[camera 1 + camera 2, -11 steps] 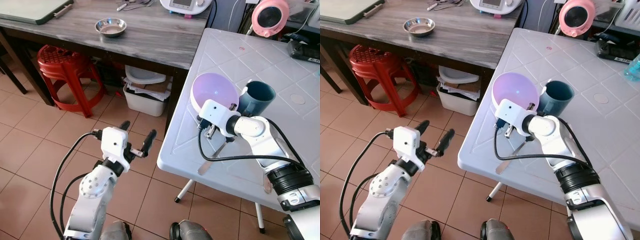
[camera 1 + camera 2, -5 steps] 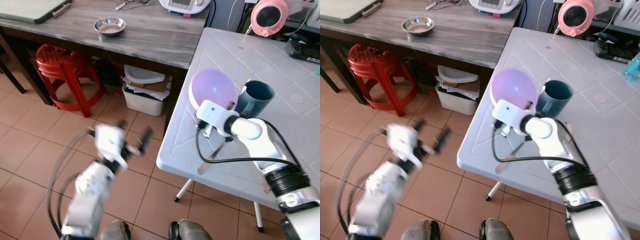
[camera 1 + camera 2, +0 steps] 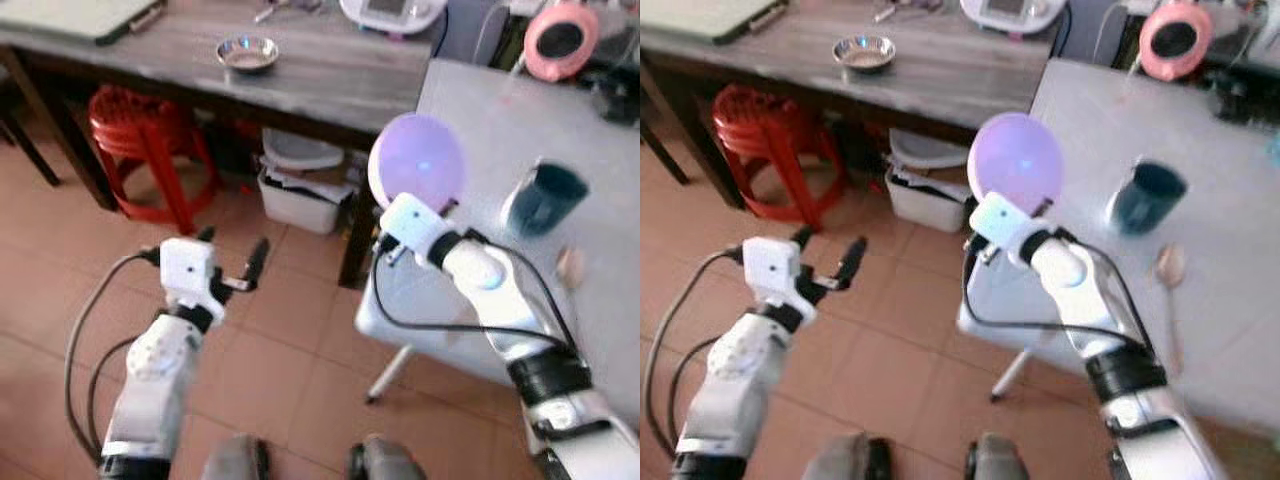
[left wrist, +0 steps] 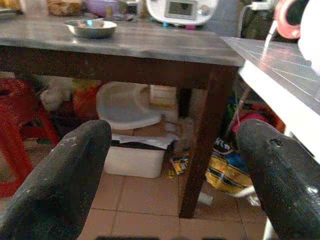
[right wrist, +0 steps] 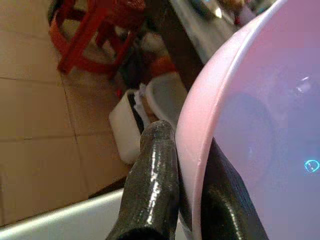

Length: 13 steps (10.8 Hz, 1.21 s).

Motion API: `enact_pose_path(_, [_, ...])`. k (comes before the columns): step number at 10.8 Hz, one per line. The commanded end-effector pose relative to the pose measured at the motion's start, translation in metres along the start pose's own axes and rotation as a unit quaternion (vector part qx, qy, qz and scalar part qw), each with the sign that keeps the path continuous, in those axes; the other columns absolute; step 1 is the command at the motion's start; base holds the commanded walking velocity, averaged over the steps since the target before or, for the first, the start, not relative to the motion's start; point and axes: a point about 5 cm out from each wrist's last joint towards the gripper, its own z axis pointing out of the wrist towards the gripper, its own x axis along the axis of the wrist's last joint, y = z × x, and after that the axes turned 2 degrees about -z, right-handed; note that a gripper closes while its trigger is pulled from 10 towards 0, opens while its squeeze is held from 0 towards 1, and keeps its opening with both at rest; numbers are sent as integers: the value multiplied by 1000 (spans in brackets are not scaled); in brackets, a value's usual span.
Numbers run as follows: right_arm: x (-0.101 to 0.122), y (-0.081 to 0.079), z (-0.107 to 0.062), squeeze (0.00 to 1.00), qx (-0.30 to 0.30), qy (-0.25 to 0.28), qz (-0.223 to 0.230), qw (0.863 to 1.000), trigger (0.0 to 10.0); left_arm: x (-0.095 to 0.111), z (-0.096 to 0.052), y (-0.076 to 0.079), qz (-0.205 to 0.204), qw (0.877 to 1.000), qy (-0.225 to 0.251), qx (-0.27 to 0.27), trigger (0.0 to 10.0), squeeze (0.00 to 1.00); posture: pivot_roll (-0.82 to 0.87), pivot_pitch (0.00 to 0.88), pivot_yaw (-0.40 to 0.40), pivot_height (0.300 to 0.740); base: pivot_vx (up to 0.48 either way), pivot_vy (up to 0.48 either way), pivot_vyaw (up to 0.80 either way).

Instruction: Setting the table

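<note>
A pale purple bowl point(image 3: 418, 162) is held up and tilted above the near-left corner of the white plastic table point(image 3: 480, 120). My right gripper point(image 5: 186, 150) is shut on the bowl's rim, one finger on each side. A teal mug point(image 3: 543, 197) stands on the table to the right of the bowl. A spoon point(image 3: 1168, 268) lies in front of the mug. My left gripper point(image 3: 232, 250) hangs over the tiled floor to the left of the table, open with nothing between its fingers point(image 4: 60, 180).
A grey wooden table point(image 3: 330, 75) stands at the back with a small steel bowl point(image 3: 247, 52) on it. Below it are a red stool point(image 3: 140, 130) and a white bin point(image 3: 300, 190). A pink round appliance point(image 3: 560, 40) sits at the white table's far end.
The right gripper has lifted the purple bowl off the table, away from the mug, and tilted it. The camera has shifted, and the left arm swung slightly.
</note>
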Motion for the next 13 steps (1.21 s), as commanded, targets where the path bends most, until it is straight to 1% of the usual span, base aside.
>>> enact_pose_path(1, [7,2,-2,0,-24,20,0,1000,10000,-3,0,3,16,1000,-3,-4,10000,0,-56,112,-32,740,270,398,0])
enact_pose_path(2, [9,-2,-3,0,-36,27,14,999,10000,-3,2,3,-3,1000,-3,2,10000,0,-55,109,-31,740,289,382,0])
enact_pose_path(3, [13,-3,-4,0,-43,41,19,998,10000,-2,3,2,-13,1000,-1,7,10000,0,-54,106,-32,740,289,382,0])
enact_pose_path(4, [19,-6,-5,0,-46,58,23,997,10000,0,5,1,-3,1000,5,7,10000,0,-57,104,-34,740,292,382,0])
enact_pose_path(5, [18,-9,-6,0,-46,57,26,997,10000,1,7,0,4,1000,9,16,10000,0,-57,104,-34,740,322,356,0])
enact_pose_path(6, [19,-13,-7,0,-45,61,34,997,10000,1,8,2,7,1000,11,17,10000,0,-57,103,-33,740,360,319,0])
enact_pose_path(8, [18,-20,-12,0,-50,60,46,996,10000,-1,5,8,7,1000,10,14,10000,0,-61,105,-31,740,394,276,0])
enact_pose_path(10, [23,-27,-15,0,-49,77,69,993,10000,-1,8,8,6,1000,10,17,10000,0,-64,105,-31,740,394,274,0])
enact_pose_path(11, [25,-30,-16,0,-49,80,70,993,10000,1,10,7,9,1000,13,18,10000,0,-65,106,-30,740,394,277,0])
enact_pose_path(13, [28,-33,-17,0,-48,88,74,992,10000,0,10,7,1,1000,10,17,10000,0,-66,105,-27,740,394,272,0])
